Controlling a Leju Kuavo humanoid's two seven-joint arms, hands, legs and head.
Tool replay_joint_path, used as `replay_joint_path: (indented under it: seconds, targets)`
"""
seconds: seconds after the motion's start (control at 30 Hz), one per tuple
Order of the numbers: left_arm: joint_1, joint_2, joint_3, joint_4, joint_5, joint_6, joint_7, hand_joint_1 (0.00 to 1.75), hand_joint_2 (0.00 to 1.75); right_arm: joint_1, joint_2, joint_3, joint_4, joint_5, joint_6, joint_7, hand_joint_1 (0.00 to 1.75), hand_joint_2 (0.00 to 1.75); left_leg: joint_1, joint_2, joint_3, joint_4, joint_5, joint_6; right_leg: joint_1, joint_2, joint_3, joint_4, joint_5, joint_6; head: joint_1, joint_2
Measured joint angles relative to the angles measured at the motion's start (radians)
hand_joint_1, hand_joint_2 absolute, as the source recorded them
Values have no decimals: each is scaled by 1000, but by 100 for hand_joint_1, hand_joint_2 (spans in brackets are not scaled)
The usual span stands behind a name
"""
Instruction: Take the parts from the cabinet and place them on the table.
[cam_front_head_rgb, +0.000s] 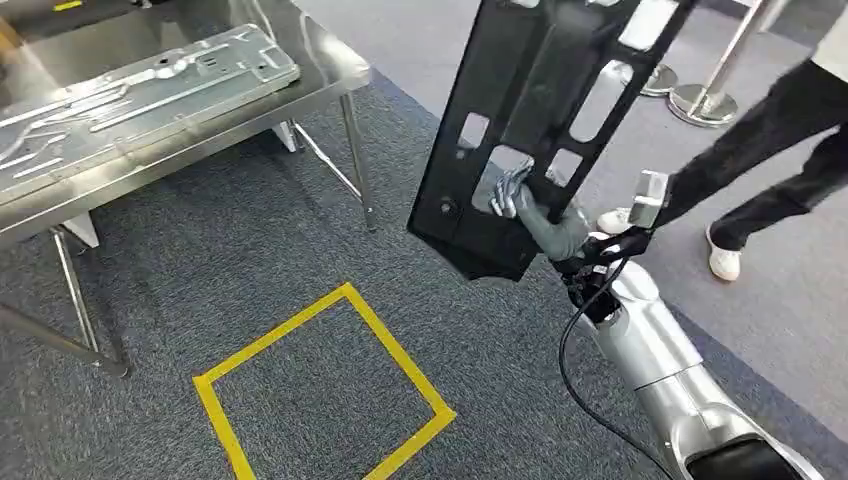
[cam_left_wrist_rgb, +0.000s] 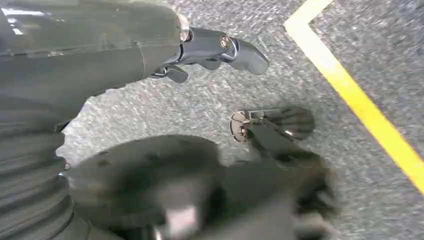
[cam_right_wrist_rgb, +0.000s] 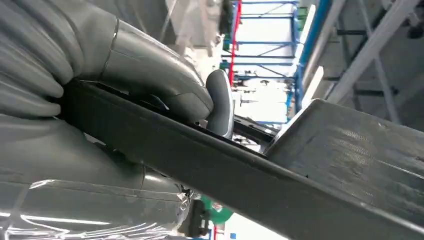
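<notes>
Carpet (cam_front_head_rgb: 300, 230), grey-blue, covers the floor, with a yellow tape square (cam_front_head_rgb: 325, 385) marked on it between the steel table (cam_front_head_rgb: 335, 75) and the right arm (cam_front_head_rgb: 660, 350). Table sits at the upper left of the head view, thin metal legs, shiny top. A silver stamped metal panel (cam_front_head_rgb: 140, 95) lies flat on the tabletop, ribbed and embossed. A person's dark-trousered legs (cam_front_head_rgb: 770, 150) and white shoes stand just beyond the right arm, close to the held part. Chrome stanchion bases (cam_front_head_rgb: 700, 100) sit farther back on lighter floor. No readable writing or labels anywhere.

Black panel (cam_front_head_rgb: 545, 120) is held up in the air over the carpet, right of the table and well apart from it. It is long, flat, matte black plastic, tilted, with several rounded rectangular cutouts and a raised rim. Right hand (cam_front_head_rgb: 520, 195) grips it near its lower end, fingers through a cutout; right wrist view shows the thumb (cam_right_wrist_rgb: 220, 102) pressed on the panel's edge.

Left hand (cam_left_wrist_rgb: 220, 50) hangs over the carpet near yellow tape, holding nothing; its fingers are spread open.
</notes>
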Motion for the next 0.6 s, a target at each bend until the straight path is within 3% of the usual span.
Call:
replay_joint_path:
  seconds: [0.03,0.13,0.17,0.2,0.23,0.3,0.33,0.37,0.4,0.47,0.5,0.53,0.6]
  targets:
    - [-6,0,-1,0,-8,1,-1,0,175,6,-24,-13,-6,-12,-4,-4,175,175,-8,-3,3,-7,1,12,6,-14,-1,1,-3,7,0,0]
    - [-3,-1,-2,0,-15,4,0,0,175,27,-55,-37,-23,-24,-3,-5,175,175,-11,-42,-4,-10,4,24,8,-46,10,-9,-3,23,0,0]
    - [-4,0,-3,0,-21,4,2,0,175,35,-64,-44,-32,-24,-11,-5,175,175,-1,-48,7,-23,11,33,4,-32,12,-9,-10,32,0,0]
    - [-8,-2,-7,0,-31,3,8,0,175,52,-80,-55,-45,-22,-26,-5,175,175,-1,-58,10,-31,13,36,-1,26,8,9,-26,34,0,0]
    - [-18,-2,-11,0,-38,-2,19,0,175,85,-95,-73,-71,-22,-37,-11,175,175,0,-65,11,-32,15,43,-3,64,-19,67,-60,34,0,0]
    - [-34,-4,-13,0,-42,-12,38,0,175,162,-130,-119,-109,-18,-34,-20,175,175,-1,-101,11,-32,14,48,-2,88,-103,229,-125,37,0,0]
    - [-36,-5,-13,0,-40,-14,45,0,175,190,-138,-138,-119,-9,-25,-20,175,175,-2,-116,11,-30,13,48,-2,90,-141,289,-137,38,0,0]
    - [-35,-5,-13,0,-37,-14,53,0,175,202,-138,-152,-123,2,-16,-16,175,175,-3,-127,11,-28,12,48,-2,90,-157,297,-121,38,0,0]
    - [-34,-5,-13,0,-34,-14,56,0,175,206,-138,-159,-125,13,-6,-9,175,175,-3,-138,11,-25,11,47,-3,91,-148,256,-82,37,0,0]
    - [-35,-6,-13,0,-24,-13,56,0,175,193,-135,-162,-125,32,4,2,175,175,-3,-156,12,-17,6,40,-7,106,-78,86,20,36,0,0]
    - [-35,-6,-12,0,-23,-11,54,0,175,184,-133,-163,-124,37,4,7,175,175,-2,-163,9,-12,2,36,-13,147,-52,18,35,34,0,0]
    - [-37,-6,-11,0,-22,-10,52,0,175,178,-127,-164,-121,42,4,9,175,175,-7,-171,-1,-4,1,32,-11,176,-46,7,26,34,0,0]
    - [-31,-7,-10,0,-21,-10,50,0,175,175,-124,-165,-121,49,4,10,175,175,0,-190,-5,-11,6,21,-5,150,-48,10,28,23,0,0]
